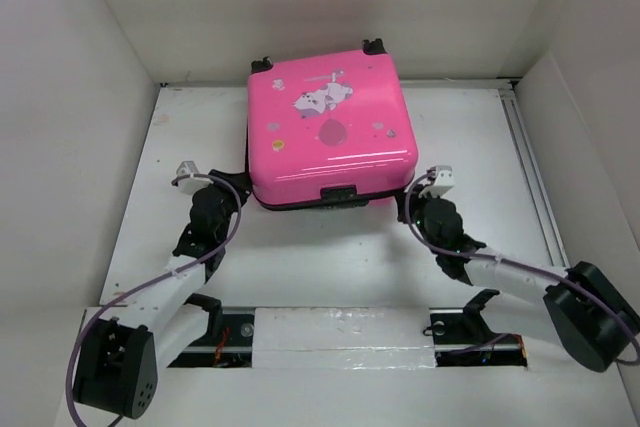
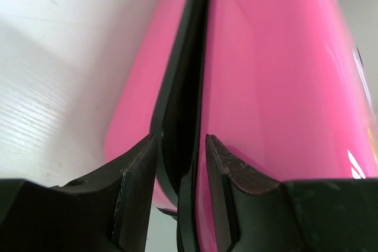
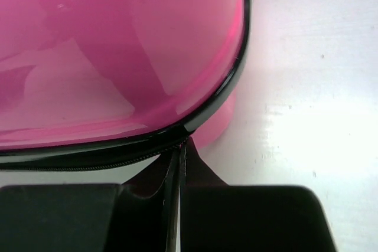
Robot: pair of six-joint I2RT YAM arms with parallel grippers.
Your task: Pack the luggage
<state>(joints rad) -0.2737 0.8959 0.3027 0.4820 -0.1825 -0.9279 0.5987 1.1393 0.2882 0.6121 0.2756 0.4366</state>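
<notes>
The case (image 1: 325,127) lies flat and closed on the white table (image 1: 330,267), toward the far middle, print side up; its shell is glossy bright-pink hard plastic, squarish with rounded corners and a faintly domed lid; a cartoon print (image 1: 322,99) sits near the lid's centre; two black wheels (image 1: 373,45) stick out at the far edge, and a small black block (image 1: 340,194) juts from the near edge.

A black zip (image 2: 188,87) runs round the side between the two pink halves, its teeth fine and ribbed inside smooth black trim.

The left gripper (image 2: 180,160) is at the case's near-left corner, side-on to the seam; its jaws stand partly apart, one on each side of the zip line, with the black trim in the gap; the fingers (image 2: 139,172) are dark, wedge-shaped and matte, the other pad scuffed brownish; whether they press on the trim I cannot tell.

The right gripper (image 3: 178,166) is at the near-right corner, where the shell curves round; its jaws are drawn together to a thin slit, the tips just at the zip under the black rim; whether anything thin is pinched there cannot be told.

The tabletop near it is white and faintly speckled.
</notes>
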